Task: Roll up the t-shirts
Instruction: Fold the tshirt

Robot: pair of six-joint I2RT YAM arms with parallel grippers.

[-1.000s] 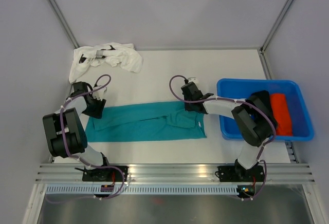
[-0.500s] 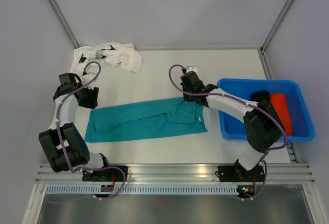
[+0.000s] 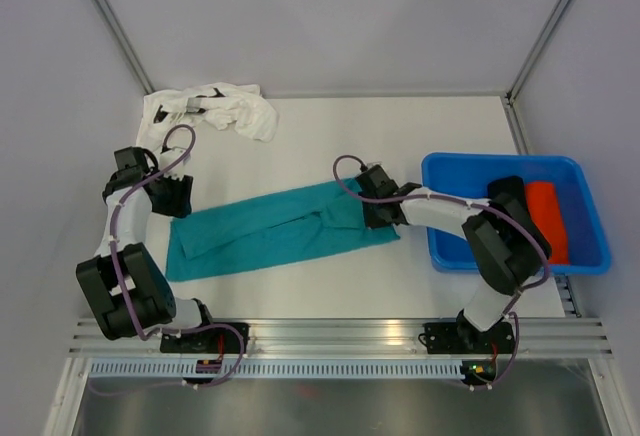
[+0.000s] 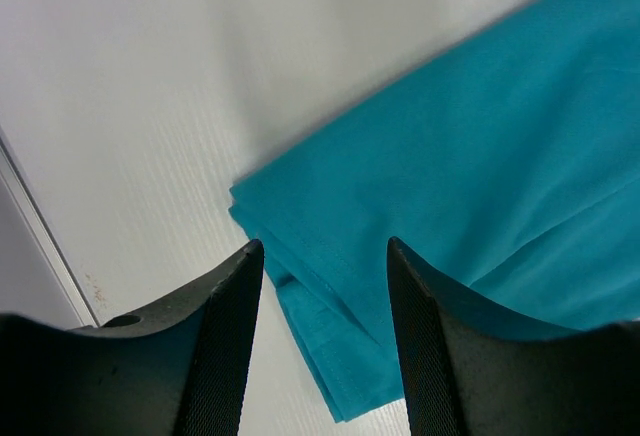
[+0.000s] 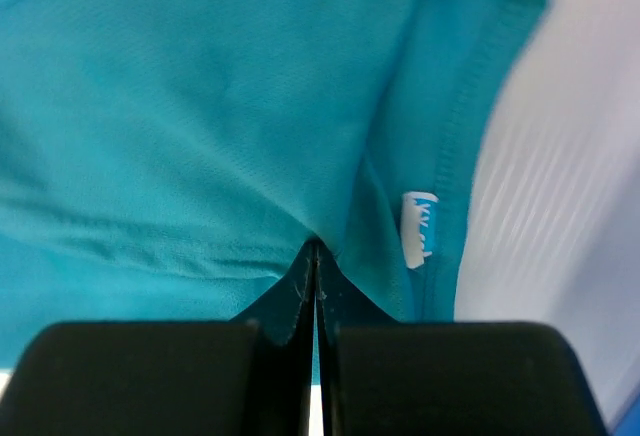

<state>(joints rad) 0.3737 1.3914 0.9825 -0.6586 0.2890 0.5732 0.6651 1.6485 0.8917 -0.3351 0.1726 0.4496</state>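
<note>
The teal t-shirt (image 3: 280, 228) lies folded into a long band across the table middle, slanting up to the right. My right gripper (image 3: 378, 214) is shut on its right end near the collar; in the right wrist view (image 5: 315, 256) the cloth is pinched between the fingers, beside a white label (image 5: 418, 226). My left gripper (image 3: 172, 196) is open just above the band's left end; in the left wrist view (image 4: 325, 286) the teal corner (image 4: 330, 356) lies between the fingers (image 4: 225, 336), untouched. The white t-shirt (image 3: 215, 111) lies crumpled at the back left.
A blue bin (image 3: 590, 256) stands at the right with a rolled orange garment (image 3: 547, 218) and something dark inside. A metal rail (image 3: 340, 334) runs along the near edge. Grey walls close in the table at the left and back.
My right gripper has moved toward the near edge, still shut on the shirt's right end, dragging it nearer. The band now slants. My left gripper has moved little since half a second ago.
</note>
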